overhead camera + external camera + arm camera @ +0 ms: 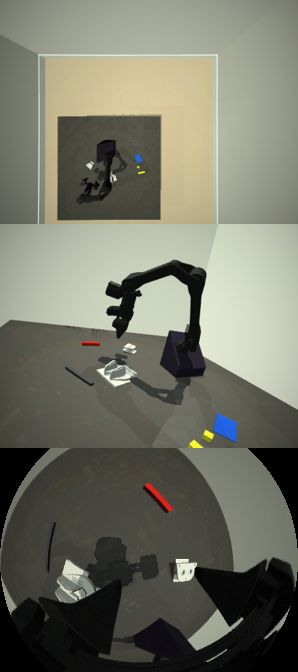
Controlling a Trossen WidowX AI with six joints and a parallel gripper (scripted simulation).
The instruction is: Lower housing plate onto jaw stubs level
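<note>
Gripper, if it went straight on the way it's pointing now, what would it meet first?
Probably the dark table top, though depth is unclear; one finger might clip the smaller white piece first.

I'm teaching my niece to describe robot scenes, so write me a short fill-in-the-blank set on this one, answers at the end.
The gripper is ____, with nothing between its fingers.
The small white housing plate has two round ____ in it.
The bar beyond the white parts is coloured ____.
The flat square-cornered sheet near the yellow blocks is ____.

Missing words: open; holes; red; blue.
</note>
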